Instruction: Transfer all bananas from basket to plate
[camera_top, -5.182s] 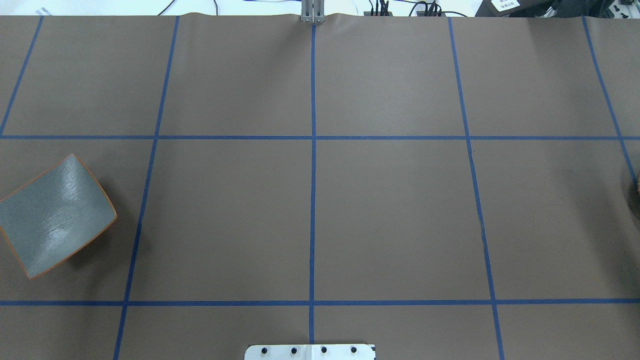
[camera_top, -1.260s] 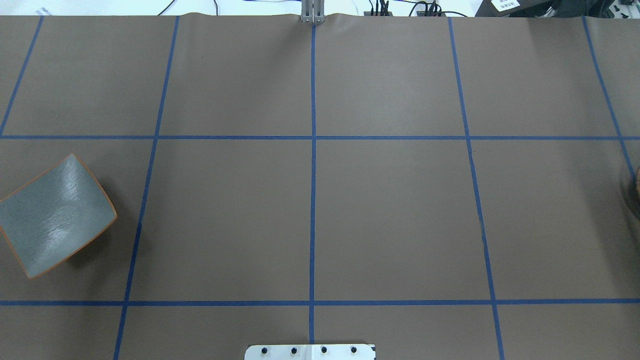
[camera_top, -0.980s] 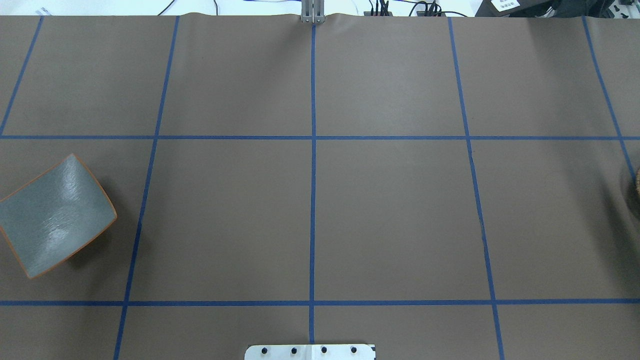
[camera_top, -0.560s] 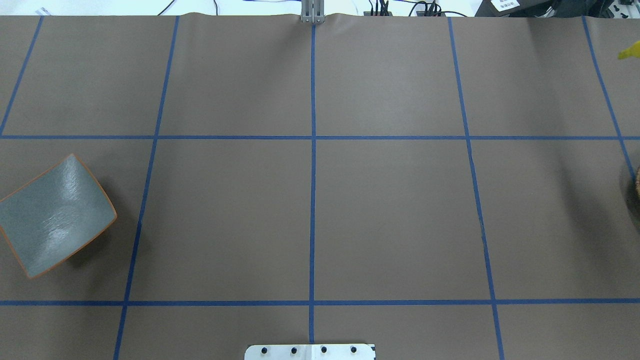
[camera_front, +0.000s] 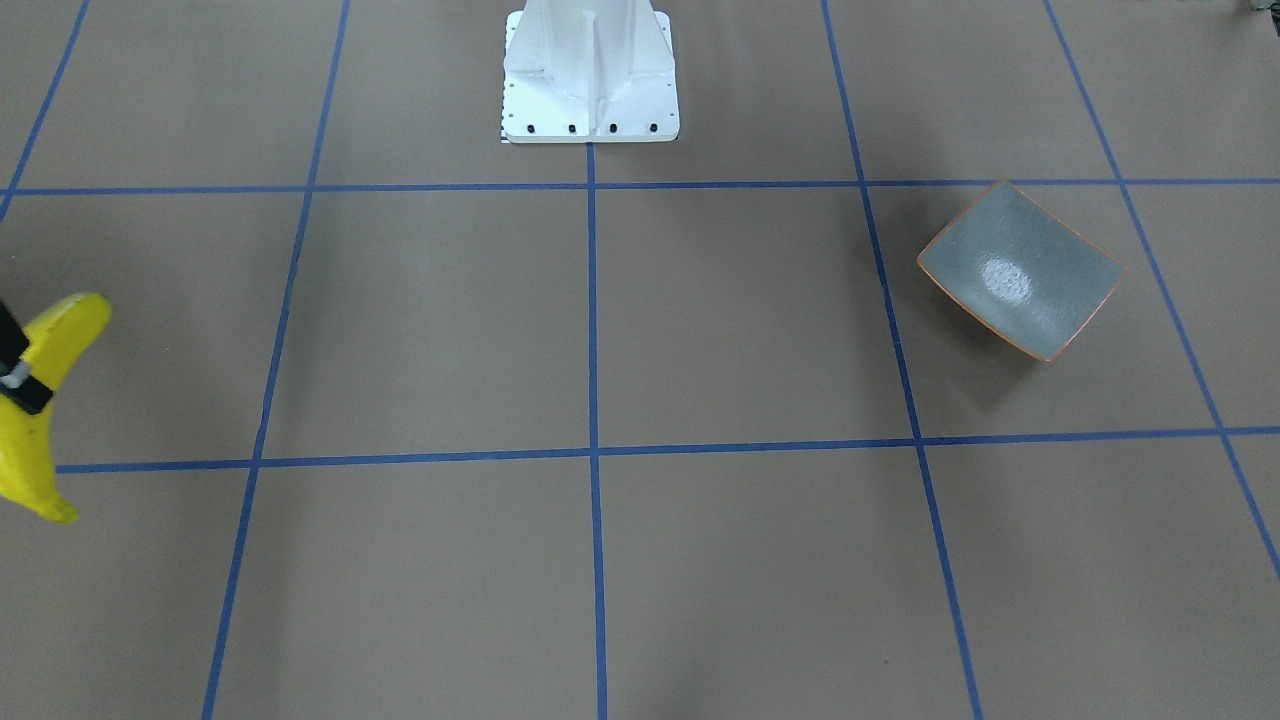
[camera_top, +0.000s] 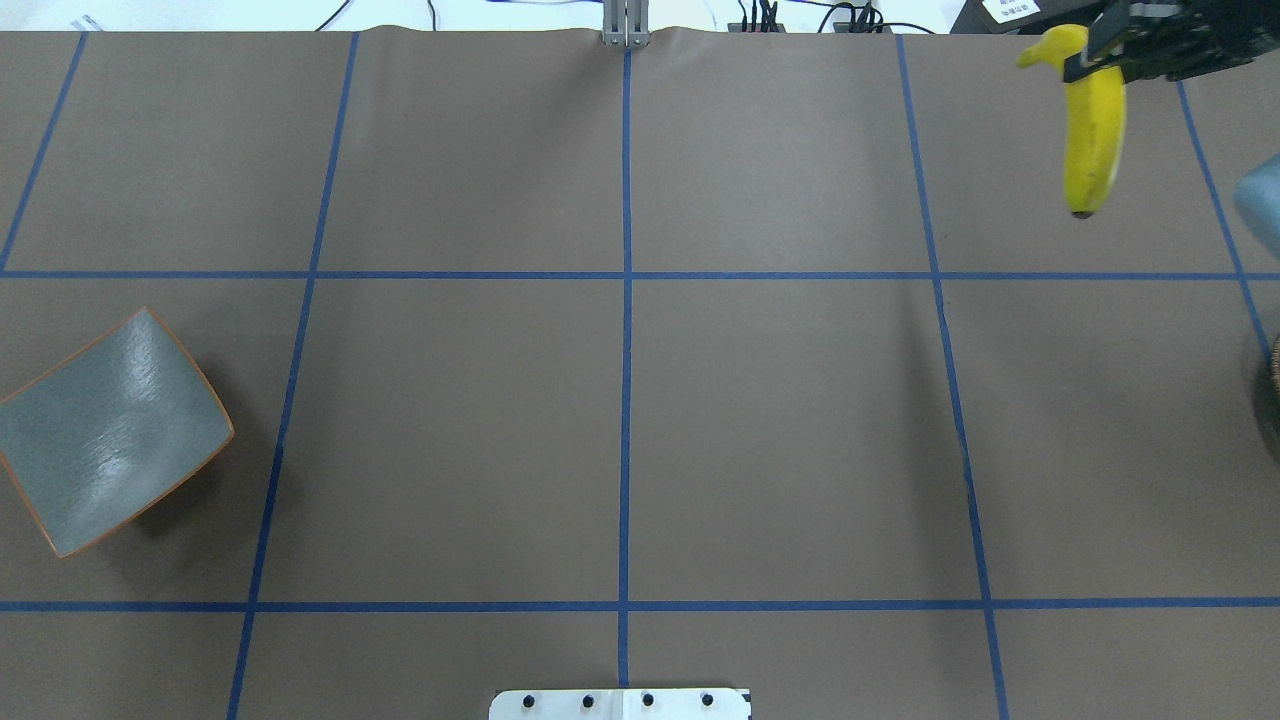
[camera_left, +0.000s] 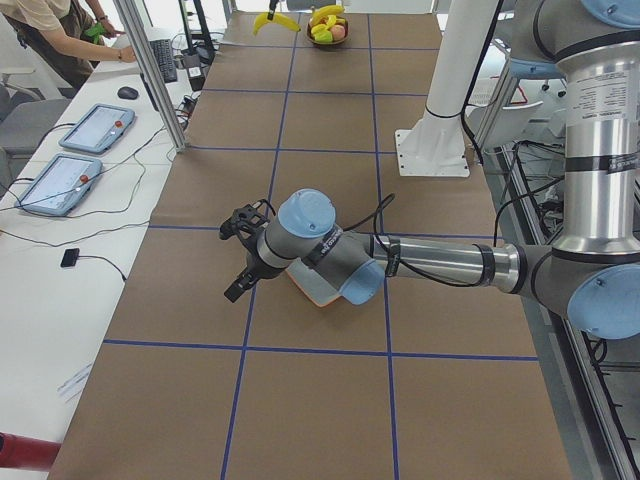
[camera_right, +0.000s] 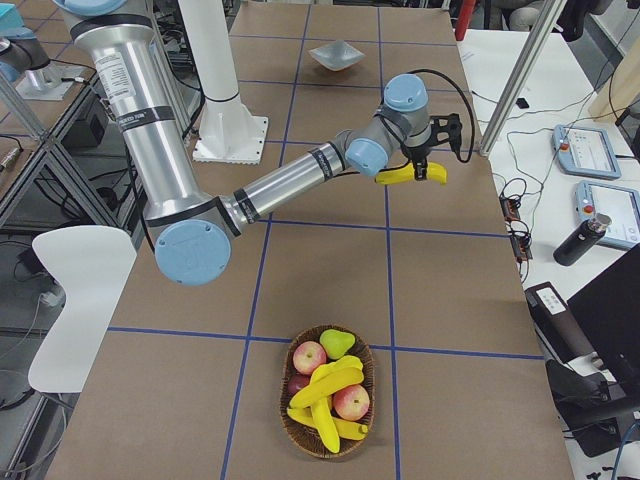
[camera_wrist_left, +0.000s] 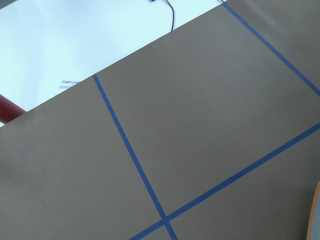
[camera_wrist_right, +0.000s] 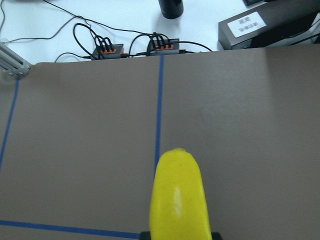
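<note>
One yellow banana (camera_top: 1095, 130) hangs above the table's far right part, held near its stem end by my right gripper (camera_top: 1088, 62), which is shut on it. It also shows at the left edge of the front view, banana (camera_front: 40, 400), and fills the bottom of the right wrist view, banana (camera_wrist_right: 177, 200). More bananas (camera_right: 325, 385) lie in the wicker basket (camera_right: 300, 425) with other fruit. The grey-green plate (camera_top: 105, 430) sits bare at the table's left. My left gripper (camera_left: 240, 255) hovers by the plate; I cannot tell whether it is open or shut.
The white robot base (camera_front: 590, 70) stands at the table's near middle edge. Cables and power strips (camera_wrist_right: 135, 45) lie past the far edge. Tablets (camera_left: 75, 165) and a person (camera_left: 50, 30) are beside the table on the operators' side.
The right gripper has come into the overhead view at the top right with the banana, moving leftward. The plate has not moved.
</note>
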